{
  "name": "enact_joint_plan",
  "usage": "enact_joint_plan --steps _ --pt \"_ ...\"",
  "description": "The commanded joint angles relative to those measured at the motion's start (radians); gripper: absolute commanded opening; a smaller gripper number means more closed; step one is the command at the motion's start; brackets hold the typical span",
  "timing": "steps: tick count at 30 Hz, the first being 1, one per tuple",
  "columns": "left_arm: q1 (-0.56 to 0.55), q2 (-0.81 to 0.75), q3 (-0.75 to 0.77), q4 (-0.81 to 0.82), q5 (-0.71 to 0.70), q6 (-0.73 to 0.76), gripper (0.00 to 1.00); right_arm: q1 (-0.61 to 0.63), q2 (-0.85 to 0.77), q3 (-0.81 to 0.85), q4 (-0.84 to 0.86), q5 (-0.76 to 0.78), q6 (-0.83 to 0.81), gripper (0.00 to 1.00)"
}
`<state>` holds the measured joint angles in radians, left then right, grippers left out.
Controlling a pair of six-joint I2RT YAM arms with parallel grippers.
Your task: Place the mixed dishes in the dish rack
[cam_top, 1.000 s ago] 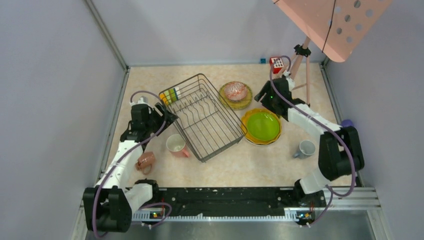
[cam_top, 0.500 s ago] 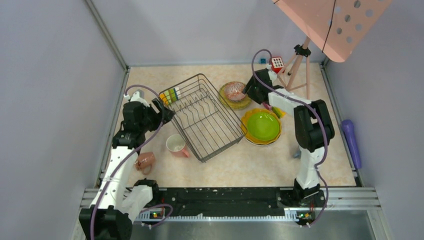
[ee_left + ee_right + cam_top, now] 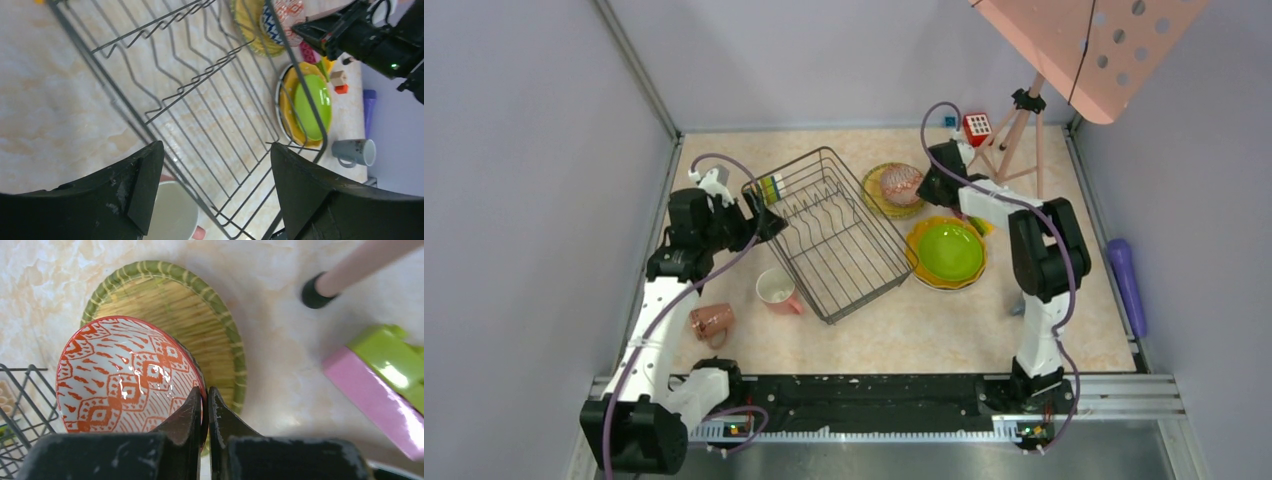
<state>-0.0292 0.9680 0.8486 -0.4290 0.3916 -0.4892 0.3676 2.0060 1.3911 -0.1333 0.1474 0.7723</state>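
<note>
The dish rack (image 3: 864, 205) is not yet loaded; the blue-white patterned bowl (image 3: 125, 375) is gripped.
The left tool (image 3: 766, 222) is held spread wide at the rack's left rim, grasping nothing, likely to steady it. Right of the rack, the bowl is tipped up on the green-rimmed plate (image 3: 210, 340), its rim pinched by the clenched right tool (image 3: 205, 395), apparently so it can be lifted across.

No words, brand names or numbers can be read anywhere. The grey-blue mug (image 3: 352, 152), just past the dish rack's (image 3: 200, 100) corner, carries a few small dark marks on its side, too small to read.
</note>
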Motion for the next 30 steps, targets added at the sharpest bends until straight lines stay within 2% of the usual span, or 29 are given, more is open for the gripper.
enact_joint_plan --steps 1,3,5,7,10,12,15,18,21,25,30 --pt "-0.003 0.044 0.114 0.019 0.152 0.024 0.86 0.009 -0.192 -0.045 0.105 0.098 -0.076 0.00" --pt "-0.005 0.062 0.108 0.073 0.245 -0.029 0.97 0.008 -0.249 -0.085 0.140 0.090 -0.130 0.00" --pt "-0.025 0.082 0.100 0.157 0.344 -0.075 0.98 0.009 -0.312 -0.126 0.177 0.087 -0.160 0.00" --pt "-0.086 0.090 0.114 0.189 0.315 -0.079 0.98 0.010 -0.382 -0.171 0.199 0.094 -0.199 0.00" --pt "-0.202 0.097 0.143 0.201 0.191 -0.047 0.98 0.010 -0.499 -0.220 0.203 0.076 -0.245 0.00" --pt "-0.238 0.114 0.144 0.265 0.199 -0.092 0.98 0.010 -0.563 -0.256 0.222 -0.019 -0.284 0.00" --pt "-0.251 0.155 0.133 0.396 0.247 -0.190 0.98 0.008 -0.647 -0.313 0.279 -0.269 -0.303 0.00" --pt "-0.262 0.177 0.115 0.540 0.268 -0.263 0.97 0.010 -0.704 -0.364 0.350 -0.490 -0.281 0.00" --pt "-0.271 0.176 0.068 0.708 0.265 -0.343 0.98 0.010 -0.730 -0.394 0.406 -0.640 -0.230 0.00" --pt "-0.292 0.191 0.063 0.813 0.276 -0.394 0.98 0.011 -0.735 -0.408 0.475 -0.778 -0.170 0.00" --pt "-0.354 0.198 0.085 0.803 0.227 -0.362 0.98 0.010 -0.736 -0.399 0.463 -0.784 -0.147 0.00"
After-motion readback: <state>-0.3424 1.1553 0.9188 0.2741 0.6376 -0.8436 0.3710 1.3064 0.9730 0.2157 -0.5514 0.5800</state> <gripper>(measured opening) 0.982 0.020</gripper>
